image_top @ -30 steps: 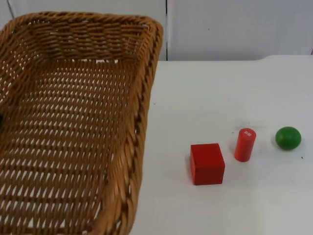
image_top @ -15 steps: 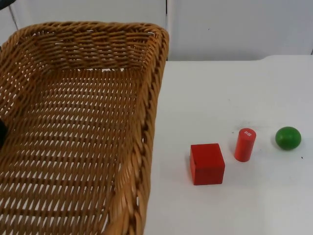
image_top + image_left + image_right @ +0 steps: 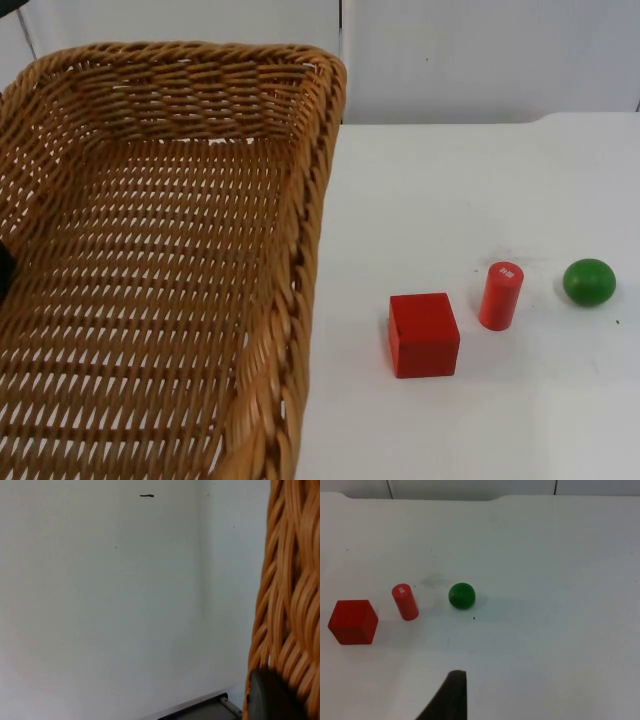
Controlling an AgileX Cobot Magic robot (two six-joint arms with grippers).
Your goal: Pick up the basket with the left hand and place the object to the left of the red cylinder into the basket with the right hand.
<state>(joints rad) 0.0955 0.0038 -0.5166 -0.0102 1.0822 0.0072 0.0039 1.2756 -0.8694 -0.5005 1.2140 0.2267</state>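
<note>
A woven wicker basket (image 3: 310, 200) hangs lifted over the left half of the table, its inside bare. My left gripper (image 3: 272, 697) is shut on the basket's rim (image 3: 290, 580); a dark bit of it peeks out at the basket's left side (image 3: 3, 270). On the table stand a red cube (image 3: 424, 334), a red cylinder (image 3: 501, 295) just right of it, and a green ball (image 3: 589, 281) further right. From my right gripper (image 3: 451, 697), which hovers well back from them, the cube (image 3: 353, 621), cylinder (image 3: 405, 601) and ball (image 3: 462, 595) lie in a row.
The white table (image 3: 450, 180) ends at the grey partition wall (image 3: 480, 50) behind. Bare table surface stretches between the basket's right rim and the cube, and in front of the three objects.
Since a second ago the basket has shifted a little to the right and settled. The cube, cylinder and ball have stayed put.
</note>
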